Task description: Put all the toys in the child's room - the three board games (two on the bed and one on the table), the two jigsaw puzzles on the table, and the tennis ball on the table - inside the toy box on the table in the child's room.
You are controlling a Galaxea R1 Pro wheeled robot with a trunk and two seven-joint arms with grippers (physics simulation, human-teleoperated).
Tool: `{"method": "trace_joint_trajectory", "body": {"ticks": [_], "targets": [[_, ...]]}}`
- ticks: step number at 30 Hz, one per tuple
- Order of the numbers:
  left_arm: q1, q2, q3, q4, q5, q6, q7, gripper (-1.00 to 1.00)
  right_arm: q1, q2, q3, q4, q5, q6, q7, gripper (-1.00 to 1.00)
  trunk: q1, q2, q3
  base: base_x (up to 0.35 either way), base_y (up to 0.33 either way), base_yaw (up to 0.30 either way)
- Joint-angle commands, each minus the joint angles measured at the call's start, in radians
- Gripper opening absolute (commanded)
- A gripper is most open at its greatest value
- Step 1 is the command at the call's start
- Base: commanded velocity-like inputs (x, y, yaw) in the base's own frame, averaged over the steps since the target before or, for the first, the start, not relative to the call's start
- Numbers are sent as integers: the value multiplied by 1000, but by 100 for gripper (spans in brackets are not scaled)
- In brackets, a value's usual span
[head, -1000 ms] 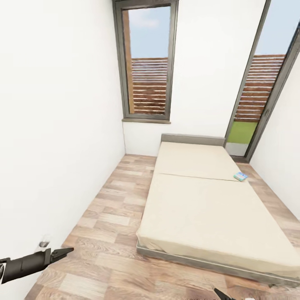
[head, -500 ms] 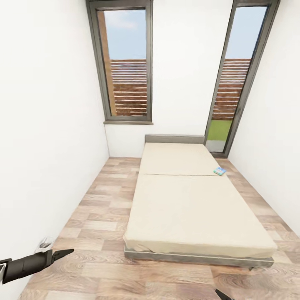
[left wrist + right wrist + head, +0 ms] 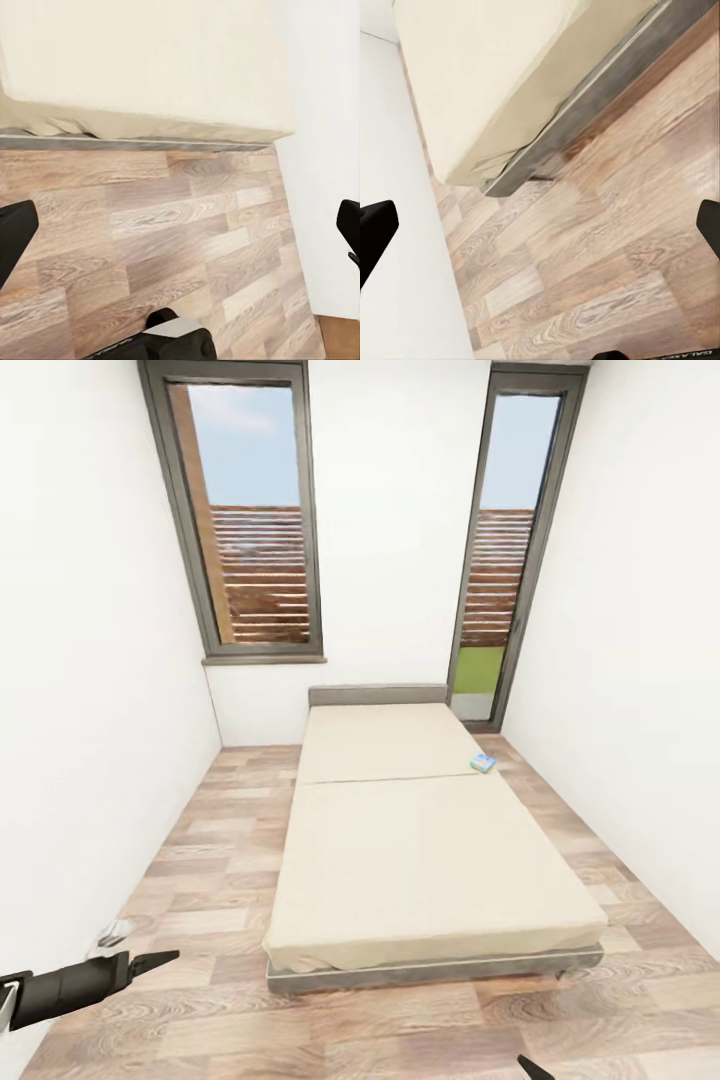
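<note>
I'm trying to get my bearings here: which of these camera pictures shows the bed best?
The head view: the whole bed lies lengthwise, cream mattress on a grey frame, a small blue board game near its far right edge. The left wrist view catches just a mattress edge and frame strip above the floor; the right wrist view a corner.

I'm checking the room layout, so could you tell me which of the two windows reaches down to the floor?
The right-hand window, beside the head of the bed, runs to floor level; the left window stops at a sill partway up the wall.
</note>
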Motion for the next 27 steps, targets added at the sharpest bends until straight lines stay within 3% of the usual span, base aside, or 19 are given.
{"method": "trace_joint_trajectory", "body": {"ticks": [1,7,17,27], "targets": [[-1,-1,3,-1,-6,12,2,100,0,0,-1,-2,-8,9,0,100,1,-2,-1,0,0,-274],[-2,-5,3,-3,-3,20,88,100,0,0,-2,-1,-8,7,0,100,1,-2,4,0,0,-269],[-2,-44,2,-5,-4,25,224,100,0,0,-2,-1,-8,7,-1,100,1,-2,13,0,0,-262],[-3,-69,3,-6,2,39,560,100,-1,-1,-2,2,-9,3,-14,100,1,-2,23,0,0,-237]]}}
